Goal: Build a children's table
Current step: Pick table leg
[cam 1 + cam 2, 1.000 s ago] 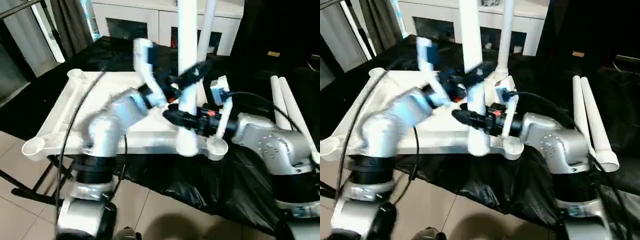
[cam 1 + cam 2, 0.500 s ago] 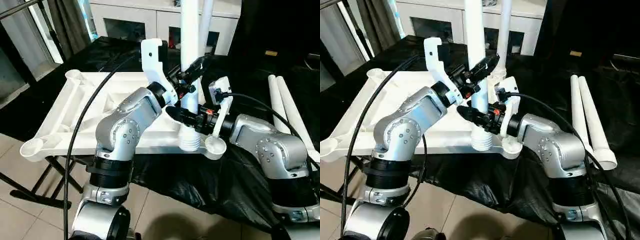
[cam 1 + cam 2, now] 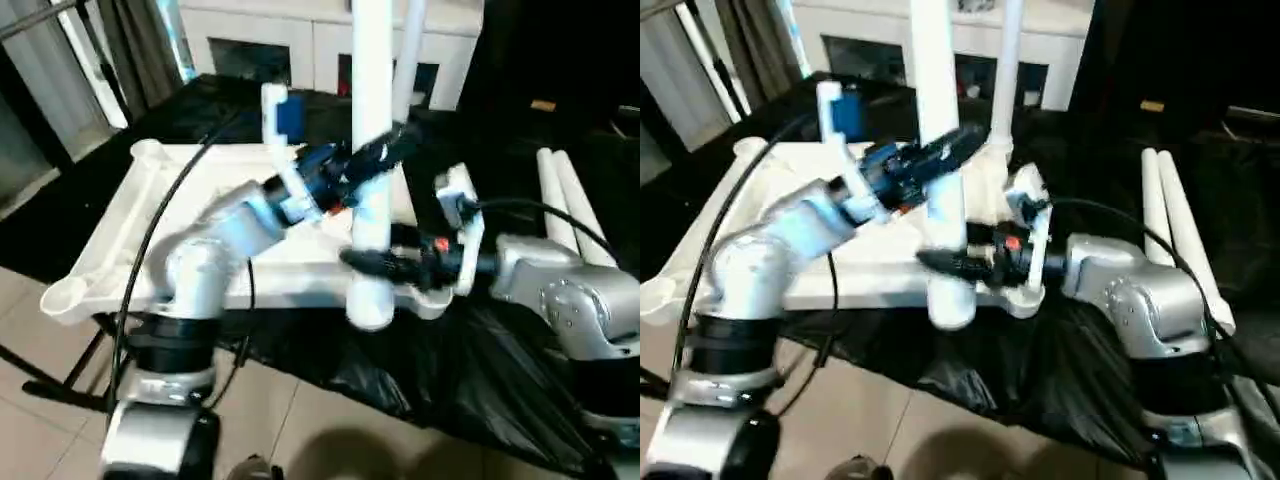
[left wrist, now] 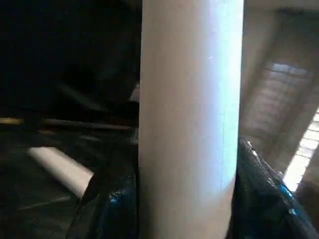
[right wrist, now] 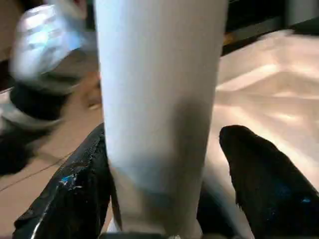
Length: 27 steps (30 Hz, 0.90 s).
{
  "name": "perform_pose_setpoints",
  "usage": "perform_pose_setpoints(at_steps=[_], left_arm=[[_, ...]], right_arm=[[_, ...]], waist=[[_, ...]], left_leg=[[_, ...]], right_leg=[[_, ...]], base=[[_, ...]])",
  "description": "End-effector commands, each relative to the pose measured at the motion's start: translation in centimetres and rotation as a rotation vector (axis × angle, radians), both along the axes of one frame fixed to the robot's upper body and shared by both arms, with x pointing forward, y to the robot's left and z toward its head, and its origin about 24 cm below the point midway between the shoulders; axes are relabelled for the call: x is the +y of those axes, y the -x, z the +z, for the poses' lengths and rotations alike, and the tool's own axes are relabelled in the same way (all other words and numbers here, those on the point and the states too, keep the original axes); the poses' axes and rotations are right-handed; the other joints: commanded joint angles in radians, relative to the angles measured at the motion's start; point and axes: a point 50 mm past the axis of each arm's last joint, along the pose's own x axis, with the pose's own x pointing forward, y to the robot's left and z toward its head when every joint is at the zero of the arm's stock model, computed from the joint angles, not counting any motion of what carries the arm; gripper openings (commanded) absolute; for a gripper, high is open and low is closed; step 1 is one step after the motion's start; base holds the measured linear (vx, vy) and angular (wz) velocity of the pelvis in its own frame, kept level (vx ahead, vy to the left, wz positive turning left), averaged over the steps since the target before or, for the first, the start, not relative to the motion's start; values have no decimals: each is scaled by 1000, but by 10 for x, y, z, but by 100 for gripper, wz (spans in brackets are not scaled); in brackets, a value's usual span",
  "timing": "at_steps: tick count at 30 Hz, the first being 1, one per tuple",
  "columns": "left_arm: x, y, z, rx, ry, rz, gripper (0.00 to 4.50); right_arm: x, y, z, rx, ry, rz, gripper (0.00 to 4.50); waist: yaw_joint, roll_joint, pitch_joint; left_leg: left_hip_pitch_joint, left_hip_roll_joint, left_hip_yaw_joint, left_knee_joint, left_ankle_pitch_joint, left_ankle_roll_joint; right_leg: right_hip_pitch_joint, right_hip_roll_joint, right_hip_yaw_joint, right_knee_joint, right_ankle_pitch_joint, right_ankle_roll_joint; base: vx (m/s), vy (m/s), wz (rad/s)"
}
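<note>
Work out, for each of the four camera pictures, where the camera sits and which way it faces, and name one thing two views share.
Left eye: head, looking down at the tabletop; both forearms show.
Right eye: beside it, same scene, spare legs at right.
Left wrist: along the left pincer, closed on the upright leg.
Right wrist: along the right pincer, fingers flanking that leg.
Shared: the upright leg.

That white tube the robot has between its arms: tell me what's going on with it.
It is a table leg, held upright by the left gripper high on the tube. The right gripper sits lower on it, one finger clear of the tube. The leg's lower end hangs at the near edge of the upturned tabletop, beside the near right corner socket. One leg already stands; two spare legs lie to the right.
</note>
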Motion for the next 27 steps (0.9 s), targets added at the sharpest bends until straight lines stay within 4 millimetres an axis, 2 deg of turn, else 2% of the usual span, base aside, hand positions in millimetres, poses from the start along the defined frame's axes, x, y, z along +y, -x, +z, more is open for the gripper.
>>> perform_pose_setpoints(at_steps=[1, 2, 3, 6, 9, 11, 15, 16, 17, 19, 22, 24, 25, 27], left_arm=[[-2, 13, 9, -55, 21, -142, 182], [-2, 13, 9, -55, 21, -142, 182], [-3, 15, 9, -54, 22, -179, 182], [-5, 16, 9, -65, 20, -204, 182], [-6, 16, 9, -66, 23, -215, 182], [-6, 17, 8, -68, 29, -225, 182], [-5, 17, 8, -66, 35, -233, 182], [-4, 17, 8, -71, 33, -228, 217], [-5, 13, 6, -64, 12, -177, 217], [-5, 7, 3, -51, -19, -101, 252], [-6, -2, 0, -26, -46, 17, 262], [-5, -13, -8, -25, -151, 223, 277], [-5, -13, -8, -25, -151, 223, 280], [-5, -22, -11, 3, -229, 409, 280]], right_arm=[[2, 4, -2, 10, 27, 58, 343], [2, 4, -2, 10, 27, 58, 343], [3, 4, -4, 14, 33, 67, 316], [5, 2, -6, 31, 18, 72, 310], [6, 2, -7, 40, 8, 75, 266], [7, 3, -7, 44, 1, 76, 262], [8, 4, -8, 46, -15, 75, 226], [8, 4, -8, 44, -17, 69, 213], [8, 3, -8, 35, -18, 50, 213], [8, 1, -7, 17, -17, 13, 200], [7, -3, -3, -17, -28, -58, 195], [6, -8, 3, -66, -26, -165, 192], [6, -8, 3, -66, -26, -165, 191], [7, -12, 9, -98, -34, -252, 191]], waist=[[4, -28, -74], [5, -24, -74], [4, -25, -73], [6, -26, -73], [6, -27, -74], [7, -27, -75], [7, -26, -76], [8, -25, -75], [7, -26, -75], [7, -26, -75], [8, -27, -75], [5, -25, -75], [5, -27, -76], [3, -22, -77]], left_leg=[[14, 17, -1, -61, -102, 34], [15, 19, -2, -62, -97, 31], [16, 18, -1, -61, -102, 29], [15, 19, -1, -63, -102, 25], [14, 18, -1, -63, -95, 24], [15, 18, -1, -63, -99, 23], [15, 18, -1, -62, -91, 23], [14, 18, -2, -63, -93, 24], [14, 18, -2, -63, -96, 22], [15, 18, -1, -63, -103, 17], [15, 18, -2, -64, -102, 5], [14, 21, -4, -66, -102, 0], [14, 18, -4, -66, -98, -2], [13, 20, -5, -66, -92, -9]], right_leg=[[56, -54, 23, -68, -95, -229], [55, -54, 24, -66, -100, -228], [53, -53, 24, -67, -102, -227], [54, -55, 24, -67, -107, -224], [55, -55, 24, -67, -96, -221], [55, -55, 24, -67, -100, -219], [55, -54, 24, -65, -82, -222], [55, -54, 24, -65, -82, -223], [55, -54, 23, -66, -86, -221], [55, -55, 24, -68, -99, -217], [55, -55, 25, -69, -107, -208], [54, -54, 25, -72, -100, -193], [57, -55, 24, -71, -105, -183], [57, -54, 25, -70, -87, -179]], base=[[0, 0, 0], [0, 0, 0], [0, 0, 0], [0, 0, 0], [0, 0, 0], [0, 0, 0], [0, 0, 0], [0, 0, 0], [0, 0, 0], [0, 0, 0], [0, 0, 0], [0, 0, 0], [0, 0, 0], [0, 0, 0]])
